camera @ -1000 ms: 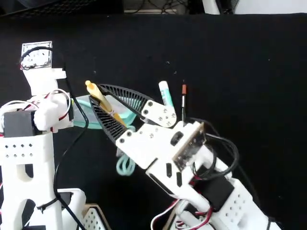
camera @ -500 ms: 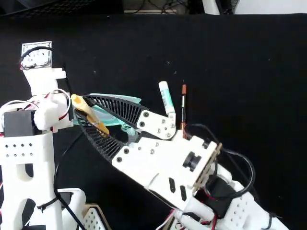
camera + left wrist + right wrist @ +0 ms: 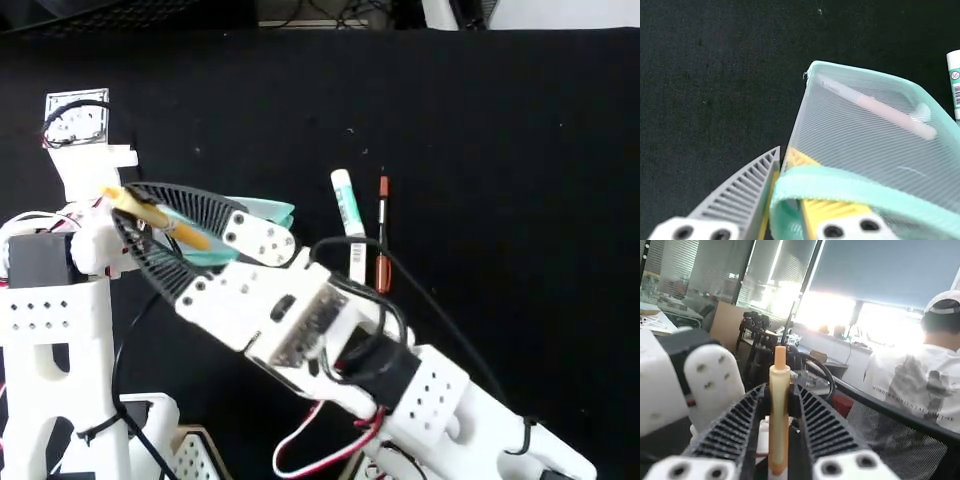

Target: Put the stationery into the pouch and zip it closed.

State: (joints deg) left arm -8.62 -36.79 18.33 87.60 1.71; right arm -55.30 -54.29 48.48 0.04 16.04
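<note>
The teal mesh pouch [image 3: 875, 135] hangs from my left gripper [image 3: 785, 200], which is shut on its teal rim; a pink pen [image 3: 875, 107] lies inside. In the high view the pouch [image 3: 262, 211] peeks out from behind my right gripper [image 3: 122, 208]. That gripper is shut on a yellow pen [image 3: 165, 222] and sits against the left arm [image 3: 90, 240]. In the right wrist view the yellow pen [image 3: 778, 420] stands upright between the black ribbed fingers [image 3: 735, 425]. A white stick [image 3: 348, 222] and a red-brown pen [image 3: 383, 235] lie on the black table to the right.
The left arm's white tower [image 3: 60, 340] stands at the left edge. The right arm [image 3: 400, 380] crosses the table's front from the lower right, with cables looping near it. The white stick's end [image 3: 954, 80] lies beside the pouch.
My right gripper has swung left with the yellow pen, from above the pouch's middle to beside the left arm. The red-brown pen and white stick have not moved.
</note>
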